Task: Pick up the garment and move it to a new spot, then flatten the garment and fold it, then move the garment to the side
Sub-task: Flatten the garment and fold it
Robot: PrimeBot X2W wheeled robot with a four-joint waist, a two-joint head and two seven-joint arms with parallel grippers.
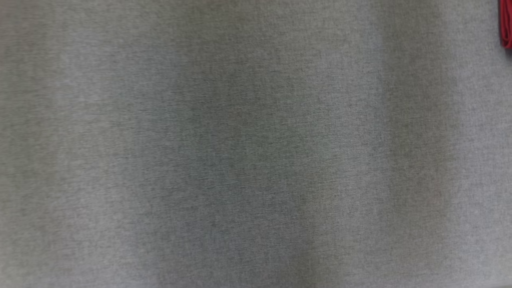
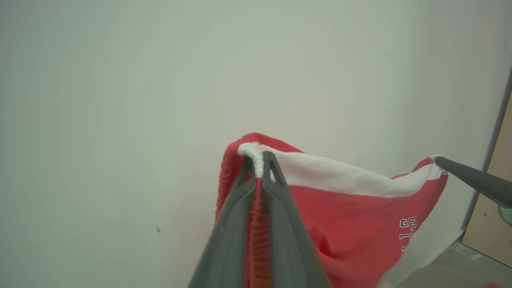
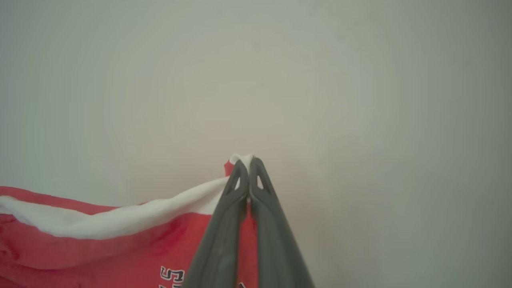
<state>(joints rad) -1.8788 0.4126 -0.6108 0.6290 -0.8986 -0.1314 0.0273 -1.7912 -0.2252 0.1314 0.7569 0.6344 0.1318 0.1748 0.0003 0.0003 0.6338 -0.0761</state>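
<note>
- At the bunched left end of the white band, the left gripper was clamped tight. Its two dark fingers pressed together on the white trim, with red knit squeezed between them lower down.
- At the band's opposite end, the right gripper was likewise closed on a pinch of white and red fabric. In the left wrist view, one of its dark fingers reached that corner from the right.
- Between the two grips the band sagged in a shallow curve, and the red garment hung loosely below it.
- Below the band, toward the right gripper's end, white lettering showed on the red cloth, too cut off to read.
- Behind the band stood a plain pale wall, and past its right-hand end a tan panel stood.
- From the head camera, a sliver of the same red fabric showed at the upper right edge, over a blurred grey surface.
</note>
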